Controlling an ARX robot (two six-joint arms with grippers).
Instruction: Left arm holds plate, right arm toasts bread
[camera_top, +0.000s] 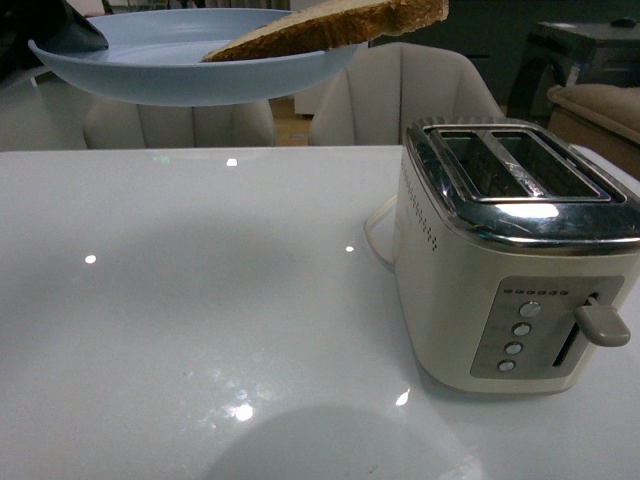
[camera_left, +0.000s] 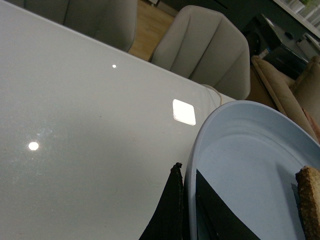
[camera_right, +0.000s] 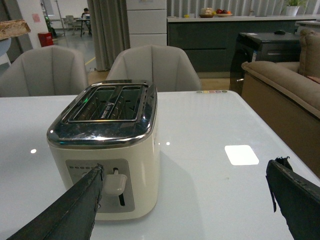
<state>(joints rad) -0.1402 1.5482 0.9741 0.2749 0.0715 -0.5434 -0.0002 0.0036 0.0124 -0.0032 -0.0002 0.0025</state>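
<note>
"Left gripper (camera_left: 187, 175) first; what has it got?"

"It is pinched on the rim of the plate (camera_top: 190, 85), one dark finger outside the rim and one inside, as the left wrist view shows; the plate hangs in the air above the table (camera_top: 200, 300), up and to the left of the toaster (camera_top: 470, 300)"

"And the right gripper (camera_right: 186, 167)?"

"Spread wide and holding nothing; it sits well above the table, facing the toaster's control side; the front view shows nothing at the lever (camera_top: 600, 325), so I take it to be apart from the toaster"

"How far along, then?"

"About half, by my reckoning: the holding is done, the toasting not yet begun; the bread (camera_top: 330, 25) has to come off the plate, go into a slot, and the lever has to be pressed down"

"What is in what?"

"Plate: the one half-slice and nothing else that I can see; its end seems to jut past the rim on the toaster's side; toaster: both slots (camera_top: 520, 165) empty — only the wire guides inside; the lever stands high in its track"
</note>
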